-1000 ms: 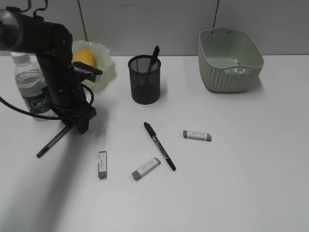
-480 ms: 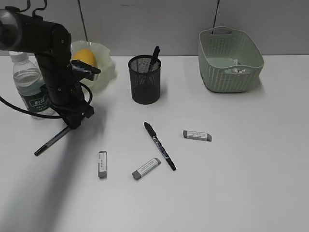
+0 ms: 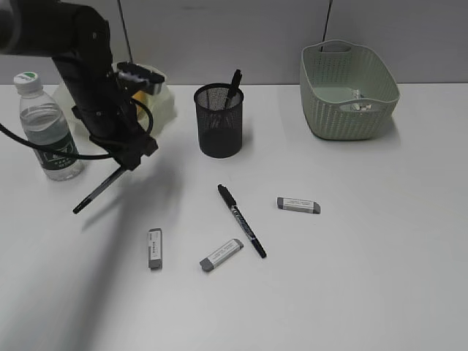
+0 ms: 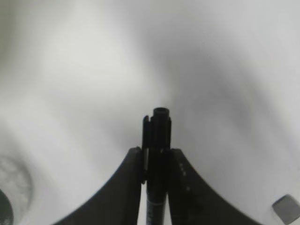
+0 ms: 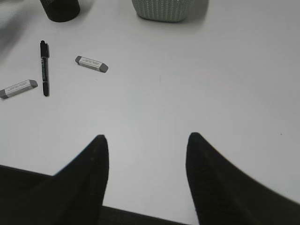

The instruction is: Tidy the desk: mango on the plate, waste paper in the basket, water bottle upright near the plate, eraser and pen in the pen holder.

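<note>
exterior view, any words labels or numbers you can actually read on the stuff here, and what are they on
No text can be quoted as it reads.
water bottle label: white print on dark green, too small to read.
Three erasers: dark print on their sleeves, blurred.
marker on the desk: pale print along the barrel, unreadable.
pen holder and basket: no lettering visible.
</note>
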